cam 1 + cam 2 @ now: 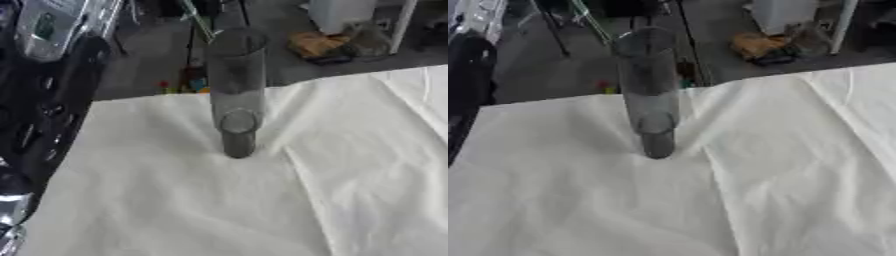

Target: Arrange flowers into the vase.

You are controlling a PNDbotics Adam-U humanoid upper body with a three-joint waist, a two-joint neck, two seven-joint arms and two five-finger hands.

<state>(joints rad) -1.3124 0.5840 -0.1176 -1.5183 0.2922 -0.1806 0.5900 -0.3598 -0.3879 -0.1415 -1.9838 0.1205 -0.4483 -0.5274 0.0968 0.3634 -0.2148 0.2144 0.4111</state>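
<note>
A tall clear glass vase (234, 95) stands upright on the white cloth (219, 200) near the table's far edge. A thin green stem (197, 19) slants from the top edge of the view down to the vase's rim; its bloom is out of sight. My left arm (61, 100), black with silver parts, runs up the left side of the left eye view, and its hand does not show. No part of the right arm or hand appears in either view.
The cloth is creased, with a fold (710, 170) running down from the vase's base. Beyond the far table edge lies grey floor with a white container (337, 14), an orange-brown heap (317, 44) and small coloured things (188, 85).
</note>
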